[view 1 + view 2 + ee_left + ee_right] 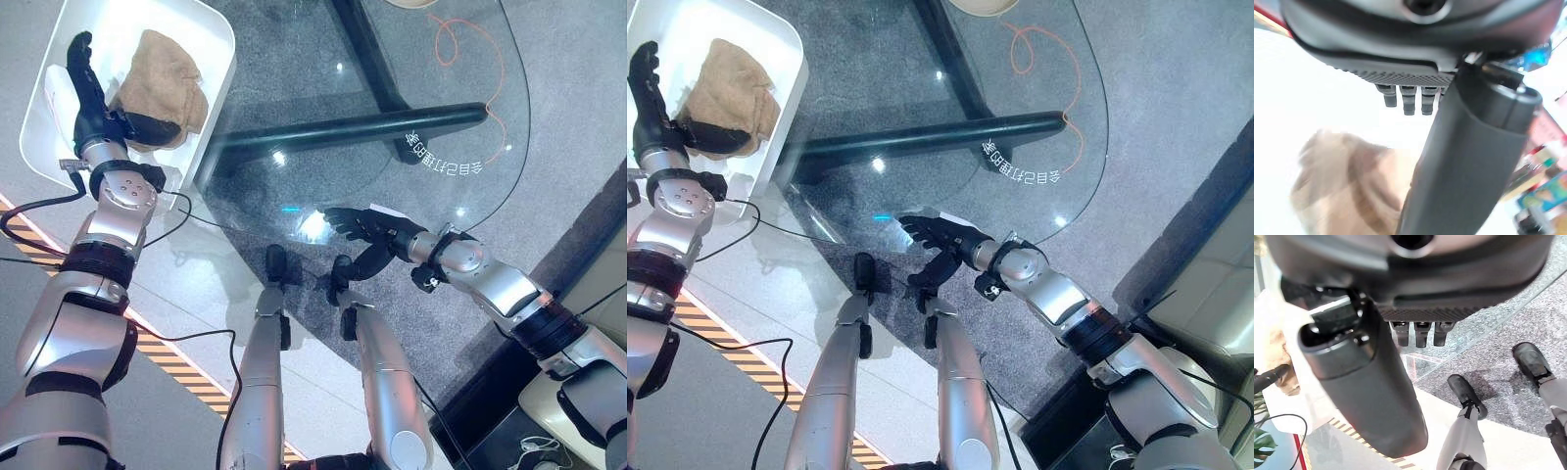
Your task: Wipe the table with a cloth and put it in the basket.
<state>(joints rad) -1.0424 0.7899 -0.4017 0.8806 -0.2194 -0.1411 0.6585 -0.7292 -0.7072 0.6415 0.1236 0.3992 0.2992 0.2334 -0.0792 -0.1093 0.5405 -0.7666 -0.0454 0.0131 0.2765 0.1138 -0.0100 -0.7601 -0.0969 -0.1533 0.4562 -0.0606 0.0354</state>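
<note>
The right robot hand [364,230] hovers with fingers spread over the glass bench [460,108], while at ten o'clock the left robot hand [86,83], fingers straight, seems to have released the cloth [162,83] into the basket [217,44].

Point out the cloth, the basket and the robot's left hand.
cloth [165,83], left eye view, on the middle of the tan bundle.
basket [217,41], left eye view, on its white rim at the corner.
left hand [90,103], left eye view, on the palm, over the basket.

glass table [460,108] (round-edged, see-through) | white basket [220,59] at its left edge, holding tan cloth [162,83]
</note>
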